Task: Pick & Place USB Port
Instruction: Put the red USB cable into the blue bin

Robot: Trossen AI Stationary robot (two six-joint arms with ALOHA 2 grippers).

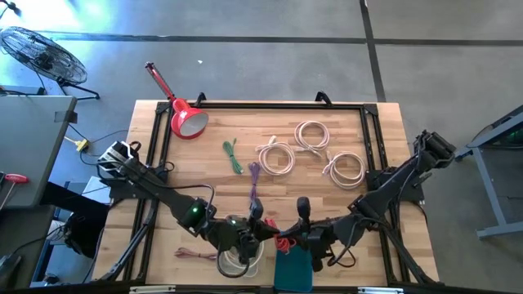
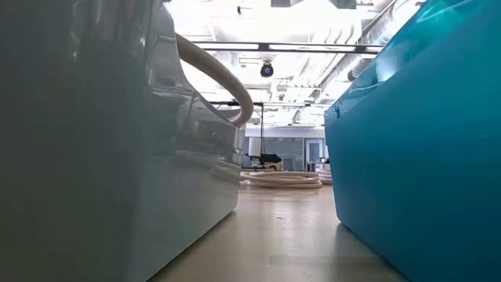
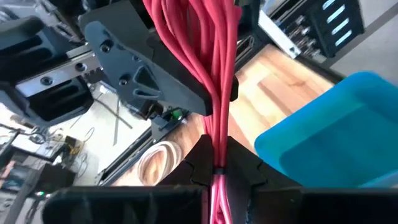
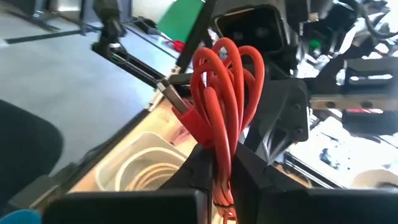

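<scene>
A bundle of red USB cable point(image 1: 283, 240) hangs in the air near the table's front edge, between my two grippers, above the gap between a white bin point(image 1: 241, 263) and a blue bin point(image 1: 294, 273). My left gripper point(image 3: 217, 173) is shut on one end of the bundle. My right gripper point(image 4: 221, 177) is shut on the other. The right wrist view shows the cable's loops point(image 4: 227, 81) and its metal plug point(image 4: 171, 93) sticking out sideways. A beige coil point(image 3: 158, 158) lies in the white bin. My left gripper pinches the gathered red strands point(image 3: 219, 155) between its two fingers, near one end of the bundle. It comes at them roughly level, from the table's left. The bundle is lifted clear and runs on to the other gripper. My right gripper pinches the red strands point(image 4: 219, 152) between its two fingers just below the loops. It comes at them roughly level, from the table's right. The loops stand free beyond the fingers, clear of the bins.
Three beige cable coils point(image 1: 278, 157), point(image 1: 312, 135), point(image 1: 345, 169) lie mid-table, with a green cable point(image 1: 233, 155) and a purple one point(image 1: 254, 175). A red scoop-like tool point(image 1: 186, 121) sits far left. A thin reddish cable point(image 1: 196, 254) lies left of the white bin.
</scene>
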